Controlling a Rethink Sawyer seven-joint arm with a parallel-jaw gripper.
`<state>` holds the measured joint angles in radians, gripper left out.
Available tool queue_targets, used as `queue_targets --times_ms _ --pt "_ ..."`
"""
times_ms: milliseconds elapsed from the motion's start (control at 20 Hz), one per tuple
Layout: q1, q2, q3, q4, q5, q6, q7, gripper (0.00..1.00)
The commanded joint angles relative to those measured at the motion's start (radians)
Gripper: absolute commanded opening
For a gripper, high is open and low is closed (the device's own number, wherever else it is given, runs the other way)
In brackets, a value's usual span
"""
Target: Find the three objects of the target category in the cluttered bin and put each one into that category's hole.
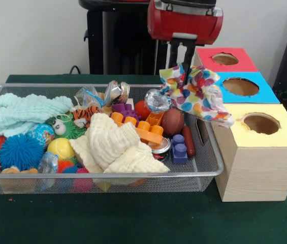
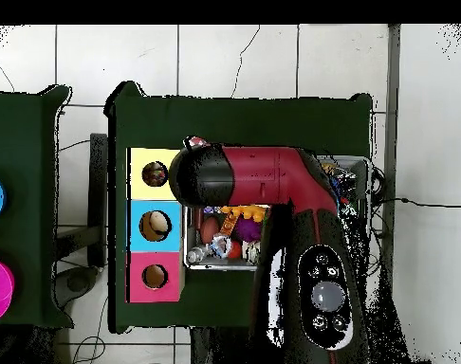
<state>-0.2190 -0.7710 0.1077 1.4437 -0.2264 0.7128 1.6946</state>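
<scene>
My gripper [image 1: 184, 66] is shut on a bundle of white fabric printed with coloured patches [image 1: 196, 92]. The bundle hangs above the right end of the wire mesh bin [image 1: 133, 176], beside the boxes. The round hole in the yellow face [image 1: 261, 123] lies to the right of the cloth and nearer the camera. In the overhead view the arm [image 2: 272, 180] covers most of the bin [image 2: 191, 258], with its wrist next to the yellow-faced hole [image 2: 155, 174]. The gripper and cloth are hidden there. No other printed bundle shows in the bin.
The bin holds a cream muslin cloth [image 1: 114, 145], a mint-green cloth [image 1: 26, 112], a blue spiky ball [image 1: 20, 151], a yellow ball [image 1: 60, 148], an orange brick [image 1: 140, 127] and a brown ball [image 1: 172, 121]. Blue-faced [image 1: 241, 86] and red-faced [image 1: 225, 59] holes lie behind the yellow one.
</scene>
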Motion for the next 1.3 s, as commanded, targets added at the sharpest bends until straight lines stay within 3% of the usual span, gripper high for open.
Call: queue_targets --times_ms 50,800,1300 --pt "0.035 0.015 0.057 0.083 0.022 0.137 0.038 0.0" --pt "0.123 0.047 -0.01 0.067 -0.001 0.076 0.121 0.0" --pt "0.206 0.101 -0.115 0.003 -0.072 0.102 0.155 0.0"
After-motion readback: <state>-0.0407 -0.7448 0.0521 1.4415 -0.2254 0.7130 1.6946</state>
